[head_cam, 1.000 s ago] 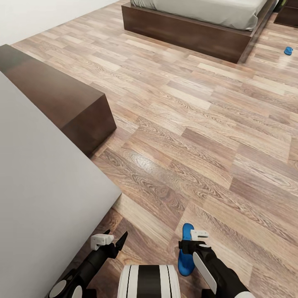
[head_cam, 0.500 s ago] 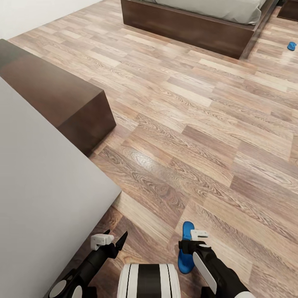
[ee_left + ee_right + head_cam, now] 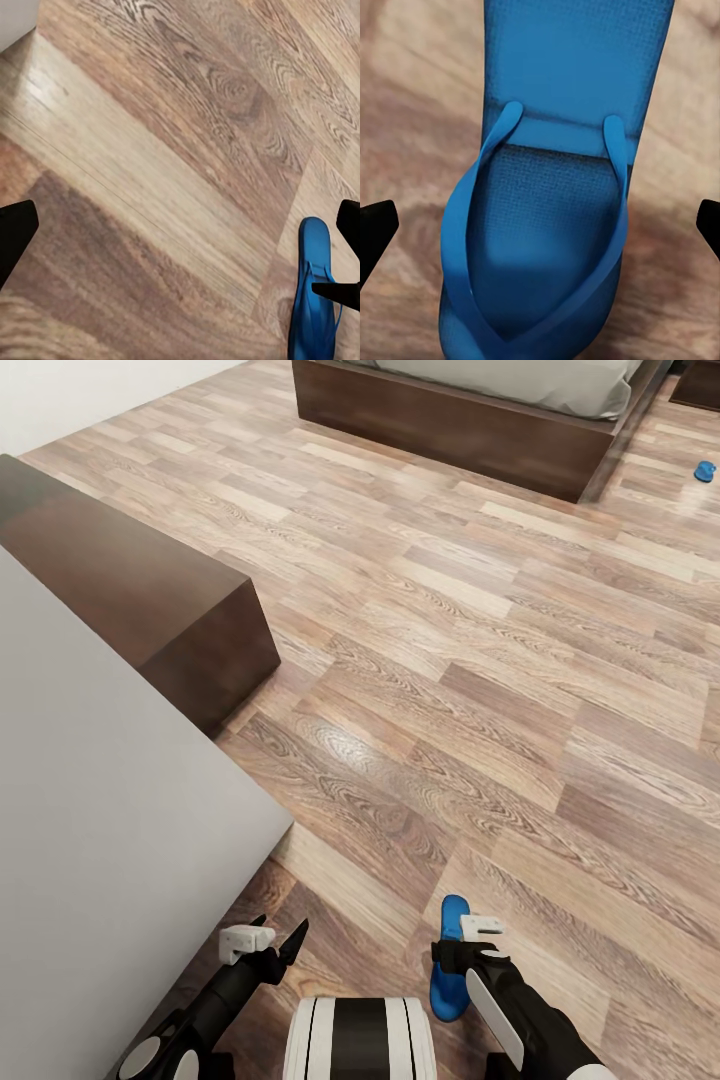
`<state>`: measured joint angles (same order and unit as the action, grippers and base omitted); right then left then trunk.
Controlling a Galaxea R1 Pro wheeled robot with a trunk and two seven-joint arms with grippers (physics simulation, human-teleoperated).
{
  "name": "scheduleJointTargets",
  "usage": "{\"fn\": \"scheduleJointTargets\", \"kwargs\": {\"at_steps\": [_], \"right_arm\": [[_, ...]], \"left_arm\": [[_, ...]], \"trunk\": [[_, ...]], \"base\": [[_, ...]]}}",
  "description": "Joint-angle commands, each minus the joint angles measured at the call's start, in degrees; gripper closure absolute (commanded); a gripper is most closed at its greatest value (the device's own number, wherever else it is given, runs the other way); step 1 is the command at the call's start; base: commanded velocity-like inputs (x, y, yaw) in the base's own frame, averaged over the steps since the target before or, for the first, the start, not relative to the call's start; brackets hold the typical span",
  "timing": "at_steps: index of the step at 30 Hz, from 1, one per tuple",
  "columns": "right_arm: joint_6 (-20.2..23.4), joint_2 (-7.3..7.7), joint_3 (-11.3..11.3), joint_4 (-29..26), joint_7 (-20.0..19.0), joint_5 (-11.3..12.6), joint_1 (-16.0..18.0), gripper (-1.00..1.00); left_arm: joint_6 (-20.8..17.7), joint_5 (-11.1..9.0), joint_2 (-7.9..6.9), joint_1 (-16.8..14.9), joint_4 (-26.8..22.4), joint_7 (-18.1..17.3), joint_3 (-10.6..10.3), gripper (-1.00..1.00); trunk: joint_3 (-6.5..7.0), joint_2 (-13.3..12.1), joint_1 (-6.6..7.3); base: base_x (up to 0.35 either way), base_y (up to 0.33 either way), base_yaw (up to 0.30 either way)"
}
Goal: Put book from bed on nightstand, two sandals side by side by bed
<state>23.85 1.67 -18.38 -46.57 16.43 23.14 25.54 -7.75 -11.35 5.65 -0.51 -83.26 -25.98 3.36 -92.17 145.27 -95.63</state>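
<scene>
One bright blue sandal (image 3: 449,963) lies flat on the wood floor right under my right gripper (image 3: 463,945). In the right wrist view this sandal (image 3: 574,67) is close up, straps upward, and the gripper's black fingertips (image 3: 375,225) stand wide apart on either side, open and apart from it. My left gripper (image 3: 270,940) hangs open over bare floor to the left, with the same sandal (image 3: 313,300) at the edge of its view. The second sandal (image 3: 705,470) lies far off by the bed's right corner. The bed (image 3: 450,420) is at the top. The book is out of view.
A long low dark dresser (image 3: 150,590) runs along the left, and a large light-grey surface (image 3: 100,840) stands close at my left. A dark brown piece of furniture (image 3: 697,385) is cut off at the top right. Wood-plank floor (image 3: 450,690) stretches between me and the bed.
The whole head view shifted a little a second ago, so the bed and the far sandal sit slightly higher. Both grippers and the near sandal have stayed where they were.
</scene>
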Motion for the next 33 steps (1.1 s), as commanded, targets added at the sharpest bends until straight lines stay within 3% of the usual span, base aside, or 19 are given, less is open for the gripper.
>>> {"fn": "scheduleJointTargets", "kwargs": {"at_steps": [1,9,23,27,33], "right_arm": [[0.1,0.09,-0.3,-0.1,0.6,0.6,0.0,-1.0],[0.1,0.07,-0.3,-0.1,0.6,0.6,0.0,-1.0],[0.1,0.09,-0.3,-0.1,0.6,0.6,0.0,-1.0],[0.1,0.09,-0.3,-0.1,0.6,0.6,0.0,-1.0],[0.1,0.09,-0.3,-0.1,0.6,0.6,0.0,-1.0]], "left_arm": [[-0.6,-0.6,0.06,0.0,0.0,-0.4,0.2,-1.0],[-0.6,-0.6,0.06,0.0,-0.1,-0.4,0.2,-1.0],[-0.6,-0.6,0.06,0.0,-0.1,-0.4,0.2,-1.0],[-0.6,-0.6,0.06,0.0,-0.1,-0.4,0.2,-1.0],[-0.6,-0.6,0.06,0.0,-0.1,-0.4,0.2,-1.0]], "trunk": [[-0.03,0.0,0.01],[-1.58,0.1,-0.17],[-1.58,0.1,-0.17],[-2.47,0.2,-0.28],[-2.47,0.2,-0.28]], "base": [[0.0,0.0,0.0],[0.0,0.0,0.0],[0.0,0.0,0.0],[0.0,0.0,0.0],[0.0,0.0,0.0]]}}
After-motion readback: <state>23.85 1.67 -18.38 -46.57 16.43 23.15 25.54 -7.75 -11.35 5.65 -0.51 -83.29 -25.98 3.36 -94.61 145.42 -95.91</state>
